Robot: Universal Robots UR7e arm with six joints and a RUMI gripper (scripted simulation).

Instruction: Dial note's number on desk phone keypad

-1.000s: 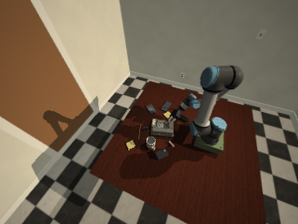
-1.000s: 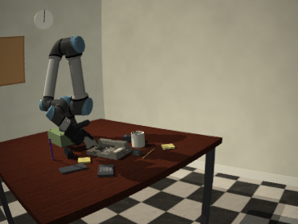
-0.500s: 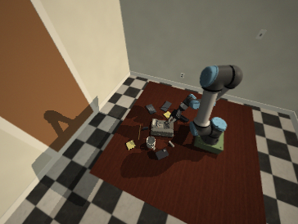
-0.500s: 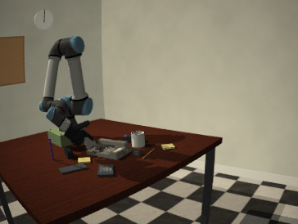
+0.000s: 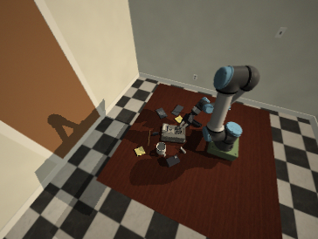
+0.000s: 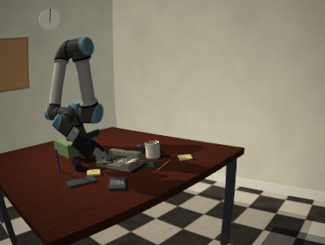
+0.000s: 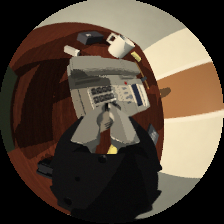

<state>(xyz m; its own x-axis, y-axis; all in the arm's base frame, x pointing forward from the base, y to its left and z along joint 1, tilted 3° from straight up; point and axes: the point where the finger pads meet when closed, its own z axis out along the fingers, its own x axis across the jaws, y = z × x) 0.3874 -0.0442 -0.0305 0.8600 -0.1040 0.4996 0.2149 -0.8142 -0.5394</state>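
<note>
The grey desk phone lies on the dark red table, with its handset in the cradle along the far side. It also shows in the top view and the exterior view. My gripper is shut and empty, its joined fingertips down at the near edge of the keypad. In the exterior view the gripper reaches the phone's left end. A yellow note lies beside the phone under the arm; another yellow note lies further off. I cannot read the writing on either.
A white mug stands beyond the phone, also in the exterior view. A calculator, a dark flat device, a pencil and small dark boxes lie around. The arm's green base stands close by.
</note>
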